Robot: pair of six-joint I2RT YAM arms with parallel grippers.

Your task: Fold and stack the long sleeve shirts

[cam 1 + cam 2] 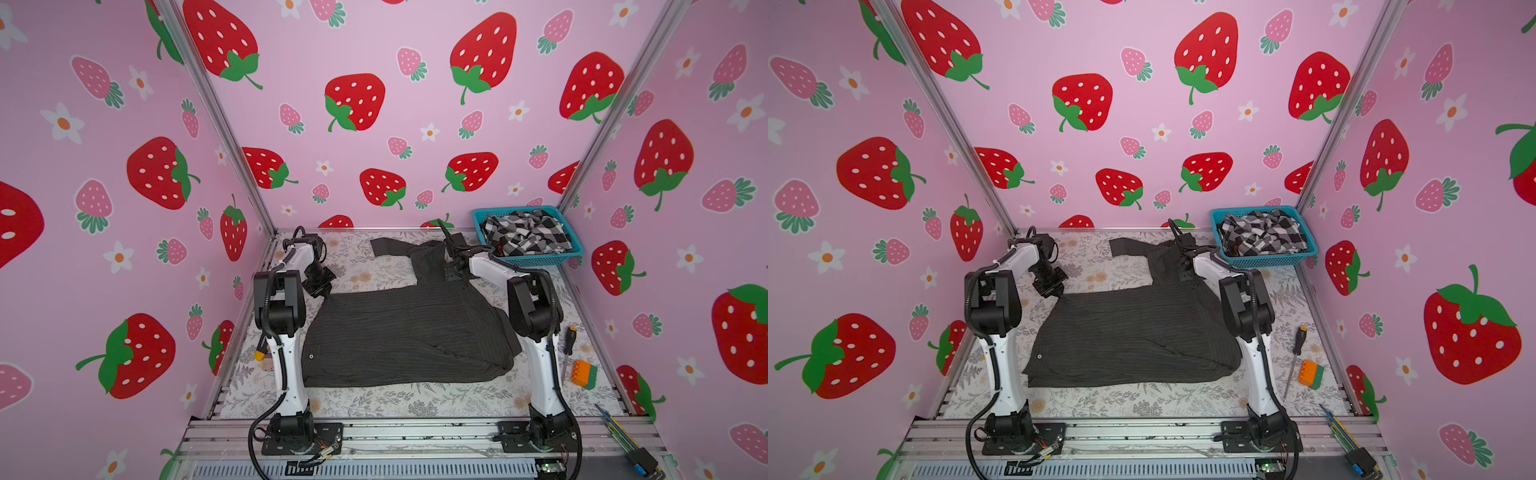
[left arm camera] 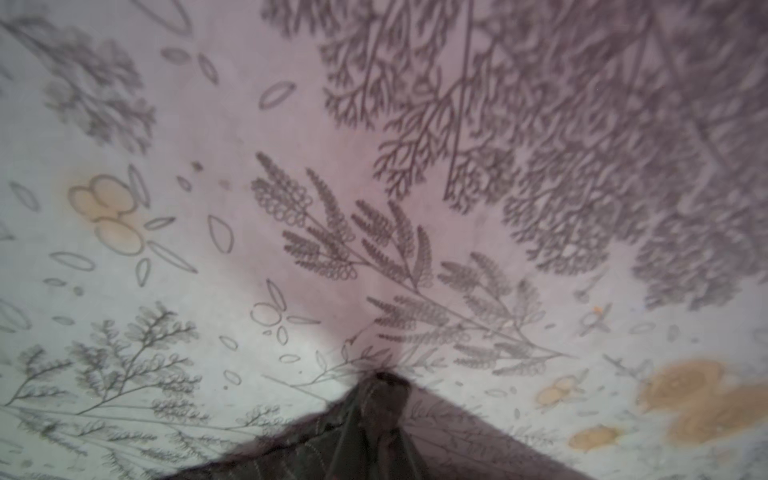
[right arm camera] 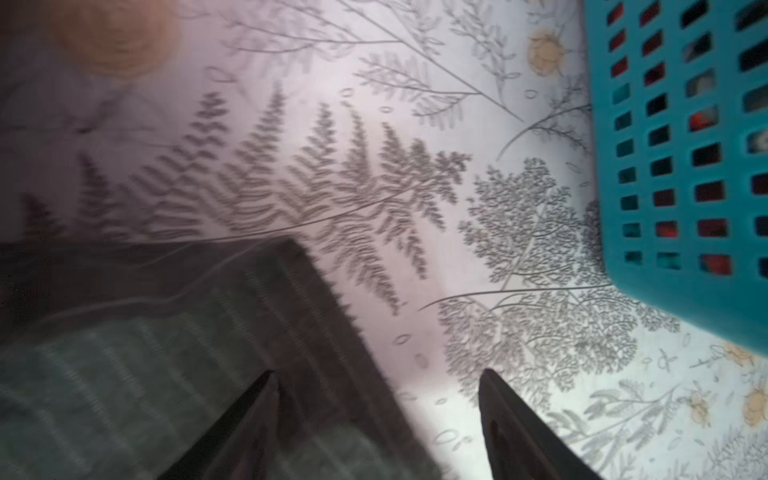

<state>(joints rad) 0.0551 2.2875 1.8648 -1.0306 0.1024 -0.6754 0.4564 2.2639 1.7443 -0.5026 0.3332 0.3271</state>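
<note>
Table (image 1: 374, 405): spread shirt (image 1: 399, 332) lies flat at centre. Sleeve (image 1: 392, 248) runs far and left from shirt's far right part. Basket (image 1: 536, 261) stands in far right corner, bundled shirt (image 1: 525, 232) inside it. Screwdriver (image 1: 568, 340) lies right of right arm (image 1: 540, 374), well apart from spread shirt. Toy block (image 1: 583, 374) sits just beside screwdriver's near end, on its right. Left gripper (image 1: 319, 281) just beside shirt's far left corner. Right gripper (image 1: 452, 270) over shirt's far right edge, left of basket.

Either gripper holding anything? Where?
Right gripper: open, holding nothing. Left gripper: a corner of the grey shirt bunches up at it, but its fingers are hidden, so a grip cannot be told.
</note>
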